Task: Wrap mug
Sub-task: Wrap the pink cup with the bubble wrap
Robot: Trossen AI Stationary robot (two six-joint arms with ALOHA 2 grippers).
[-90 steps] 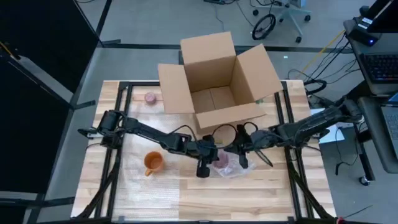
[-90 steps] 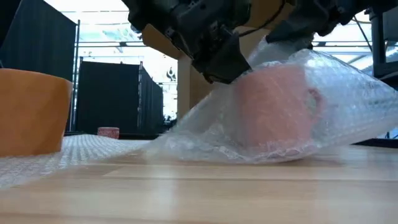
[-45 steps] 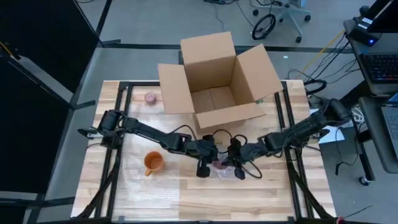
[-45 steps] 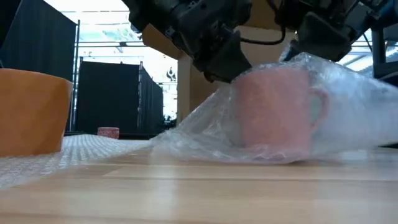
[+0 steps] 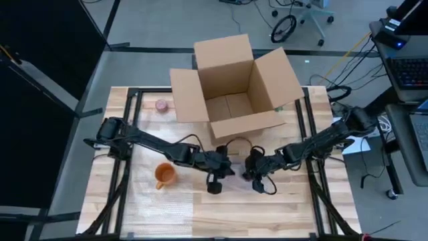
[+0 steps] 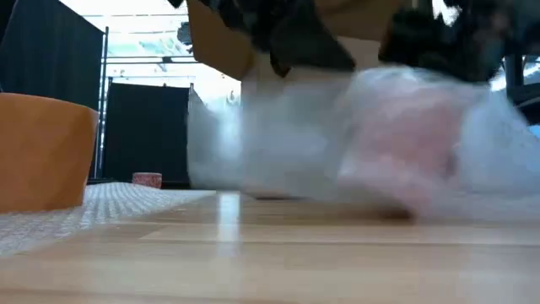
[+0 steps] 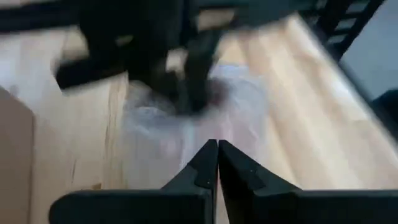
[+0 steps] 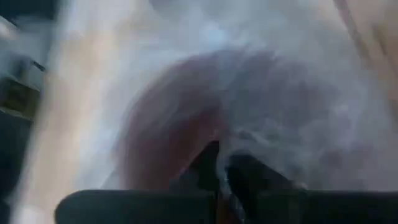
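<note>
Both my hands have dragged nearer me; left hand [image 5: 215, 185] and right hand [image 5: 256, 182] each pinch bubble wrap [image 6: 287, 135] half-covering the pink mug [image 6: 405, 148].

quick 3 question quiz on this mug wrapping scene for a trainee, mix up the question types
1. True or false: the cardboard box on the table has its flaps open.
2. Multiple choice: where does the orange mug stand?
A. inside the box
B. on the table, on the left arm's side
C. in the right gripper
3. Fill in: the pink mug between the two grippers is covered in ______.

Key
1. True.
2. B. It stands apart from the left gripper and the right gripper, which work together at the bubble wrap.
3. Bubble wrap. The left wrist view shows that arm's fingers closed on its edge.
</note>
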